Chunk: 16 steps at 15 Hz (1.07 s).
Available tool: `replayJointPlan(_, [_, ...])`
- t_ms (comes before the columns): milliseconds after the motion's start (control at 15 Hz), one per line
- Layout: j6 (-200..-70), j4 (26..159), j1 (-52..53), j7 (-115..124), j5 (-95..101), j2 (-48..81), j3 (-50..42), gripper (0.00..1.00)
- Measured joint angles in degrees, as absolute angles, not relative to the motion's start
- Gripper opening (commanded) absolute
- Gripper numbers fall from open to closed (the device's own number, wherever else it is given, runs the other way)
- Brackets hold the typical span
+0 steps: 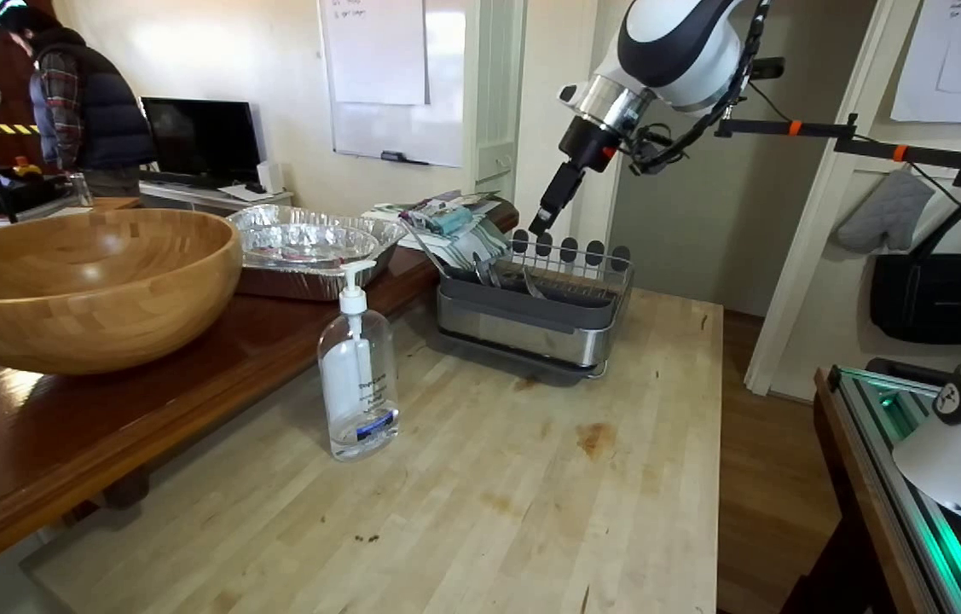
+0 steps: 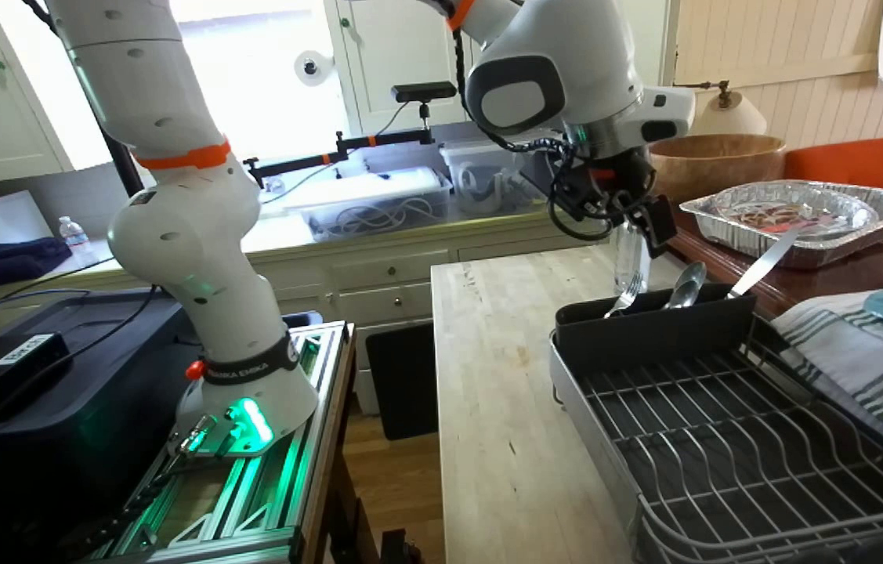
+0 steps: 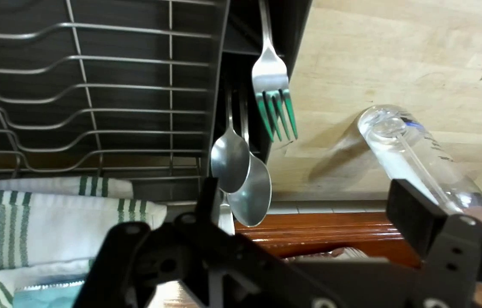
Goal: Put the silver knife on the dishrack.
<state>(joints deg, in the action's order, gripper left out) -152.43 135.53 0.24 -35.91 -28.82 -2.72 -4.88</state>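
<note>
The dishrack (image 1: 587, 341) stands on the light wooden table; its wire floor also shows in an exterior view (image 2: 692, 446) and the wrist view (image 3: 82, 85). A dark cutlery caddy (image 2: 653, 337) sits along one end of it. A long flat silver piece (image 2: 764, 262), which looks like the silver knife, leans out of the caddy; its lower part is hidden. It also shows in an exterior view (image 1: 425, 247) and, partly hidden by a finger, in the wrist view (image 3: 226, 220). My gripper (image 3: 311, 201) is open and empty above the caddy, also seen in both exterior views (image 1: 541, 223) (image 2: 660, 227).
A fork (image 3: 270, 75) and two spoons (image 3: 230, 160) stand in the caddy. A clear soap bottle (image 1: 358, 384) stands on the table beside the rack. A wooden bowl (image 1: 88, 290), foil trays (image 1: 309, 243) and a striped towel (image 2: 848, 337) lie on the darker table alongside.
</note>
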Motion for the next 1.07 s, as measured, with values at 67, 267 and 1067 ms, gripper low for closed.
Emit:
replayJointPlan(67, [-151.79, 136.26, -0.11, -34.45, -27.70, -3.73, -4.94, 1.00])
replayJointPlan(267, [-150.00, 138.26, -1.22, -29.18, -23.59, -6.68, -5.26, 1.00])
replayJointPlan(1067, [-144.65, 140.25, -2.33, -21.38, -18.97, -11.72, -6.87, 1.00])
